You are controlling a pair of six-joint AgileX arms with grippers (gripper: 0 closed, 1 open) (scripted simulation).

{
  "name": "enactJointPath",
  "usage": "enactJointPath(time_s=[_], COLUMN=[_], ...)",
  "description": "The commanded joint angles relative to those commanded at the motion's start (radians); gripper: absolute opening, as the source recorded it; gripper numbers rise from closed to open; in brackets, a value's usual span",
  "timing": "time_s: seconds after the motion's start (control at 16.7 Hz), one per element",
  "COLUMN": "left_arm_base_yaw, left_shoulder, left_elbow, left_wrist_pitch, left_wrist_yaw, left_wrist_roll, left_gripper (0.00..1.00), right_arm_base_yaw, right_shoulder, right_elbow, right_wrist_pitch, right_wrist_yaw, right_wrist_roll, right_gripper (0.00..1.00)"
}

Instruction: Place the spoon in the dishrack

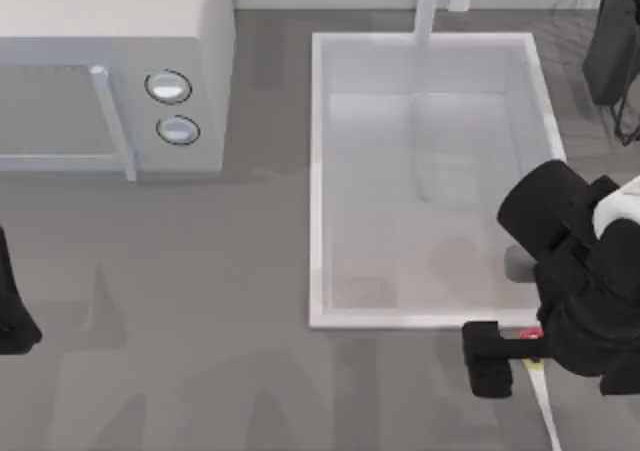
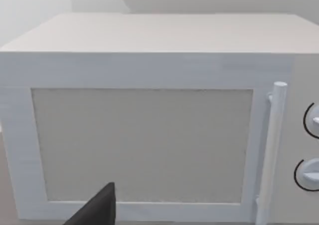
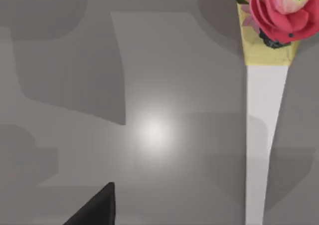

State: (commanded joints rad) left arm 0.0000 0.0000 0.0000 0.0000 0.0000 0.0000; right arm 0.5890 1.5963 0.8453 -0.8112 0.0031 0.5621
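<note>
Spoon (image 1: 541,396) lies flat on table (image 1: 200,371) just below sink (image 1: 318,171), red end under right gripper (image 1: 500,356); can't tell its grip. Dishrack (image 1: 610,41) top right corner. Left gripper (image 1: 12,321) parked left edge.

Soft even light, faint shadows, tabletop (image 3: 154,132) glare

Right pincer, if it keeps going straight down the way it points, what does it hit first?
Probably the bare countertop; the spoon lies just to one side, so the right pincer might brush it.
</note>
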Motion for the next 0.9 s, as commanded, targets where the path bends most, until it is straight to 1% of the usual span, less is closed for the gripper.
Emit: enactJointPath(time_s=[0.24,0.36,0.6,0.9], left_arm_base_yaw=[0.0,0.0,0.0,0.0], left_shoulder=[0.0,0.0,0.0,0.0], left_elbow=[0.0,0.0,0.0,0.0], left_wrist_pitch=[0.0,0.0,0.0,0.0], left_wrist_yaw=[0.0,0.0,0.0,0.0], left_wrist_roll=[0.0,0.0,0.0,0.0], left_gripper=[1.0,1.0,1.0,1.0], right_arm_base_yaw=[0.002,0.002,0.002,0.002], right_shoulder=[0.088,0.105,0.106,0.106], right_elbow=[-0.097,-0.117,-0.118,-0.118], right_wrist_pitch=[0.186,0.219,0.22,0.22], right_wrist_yaw=[0.0,0.0,0.0,0.0], right_wrist_roll=[0.003,0.004,0.004,0.004], right_gripper=[1.0,1.0,1.0,0.62])
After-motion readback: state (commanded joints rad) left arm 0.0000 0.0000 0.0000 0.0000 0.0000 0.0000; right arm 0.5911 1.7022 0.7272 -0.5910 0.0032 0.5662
